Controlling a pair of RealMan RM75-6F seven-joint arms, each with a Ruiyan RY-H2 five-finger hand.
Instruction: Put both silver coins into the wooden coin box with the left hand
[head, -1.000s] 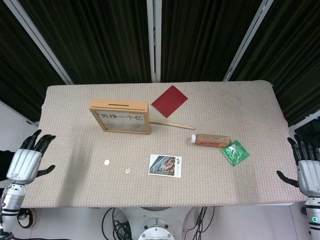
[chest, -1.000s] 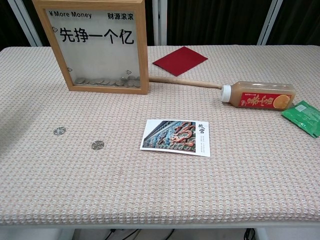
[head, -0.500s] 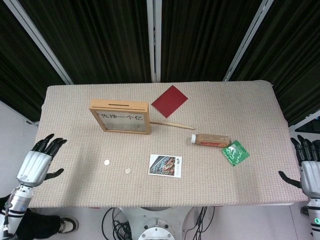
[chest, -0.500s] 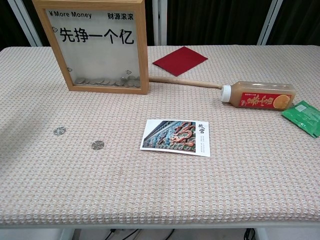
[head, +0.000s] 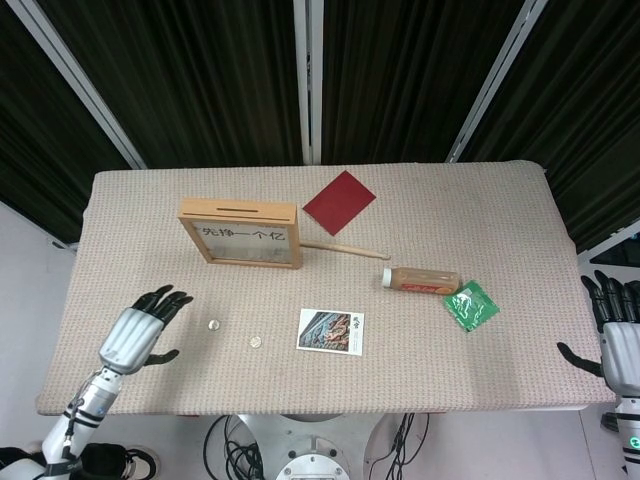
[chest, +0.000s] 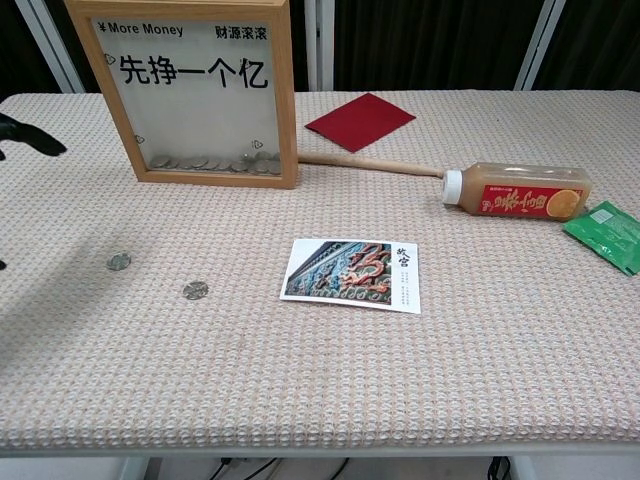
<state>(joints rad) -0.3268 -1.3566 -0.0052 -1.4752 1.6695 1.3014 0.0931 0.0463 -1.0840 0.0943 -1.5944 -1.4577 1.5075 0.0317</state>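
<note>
Two silver coins lie flat on the woven tablecloth: one coin (head: 213, 325) (chest: 119, 262) further left, the other coin (head: 255, 342) (chest: 195, 290) nearer the postcard. The wooden coin box (head: 240, 233) (chest: 195, 95) stands upright behind them, glass front, a slot in its top and several coins at the bottom. My left hand (head: 140, 329) hovers over the table's left part, open with fingers spread, a short way left of the left coin; only a fingertip (chest: 25, 135) shows in the chest view. At the table's right edge my right hand (head: 618, 340) is open and empty.
A postcard (head: 331, 330) (chest: 352, 274) lies right of the coins. A wooden stick (head: 340, 248), a red card (head: 339, 201), a juice bottle on its side (head: 421, 280) (chest: 515, 190) and a green packet (head: 470, 305) occupy the middle and right.
My left hand has swung in from beyond the table's left edge to above the cloth, closer to the left coin. Coins, box and right hand are unmoved.
</note>
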